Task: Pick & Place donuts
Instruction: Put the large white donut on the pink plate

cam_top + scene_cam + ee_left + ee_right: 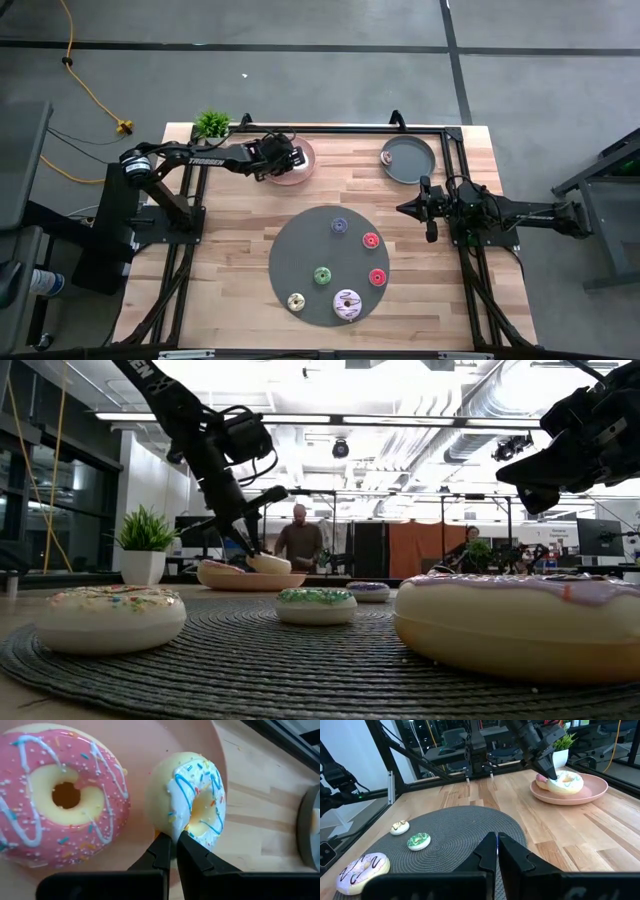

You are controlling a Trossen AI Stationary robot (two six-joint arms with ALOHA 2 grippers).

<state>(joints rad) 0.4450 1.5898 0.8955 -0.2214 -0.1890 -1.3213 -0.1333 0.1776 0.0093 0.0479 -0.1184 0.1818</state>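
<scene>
A white-frosted donut [192,795] with blue stripes stands tilted on the pink plate [306,168] at the far left, beside a pink donut [55,795] that lies flat there. My left gripper [173,839] is shut on the white donut. Several small donuts, among them a green one [322,274] and a red one [371,240], and a larger purple-striped donut [347,303] lie flat on the dark grey disc [300,245]. My right gripper [402,209] hovers shut and empty to the right of the disc. My left gripper pinches the white donut's rim [170,827] at the edge nearest the arm. One finger is on the cream outer wall and the other on the frosted face by the hole. The fingers slant down from the table's left. The donut tilts, its lower edge [566,791] on the plate.
A grey plate [415,160] at the far right holds one small donut [387,157]. A small potted plant [212,123] stands at the far left corner. A black frame runs along the table's far and side edges. Bare wood lies between the disc and both plates.
</scene>
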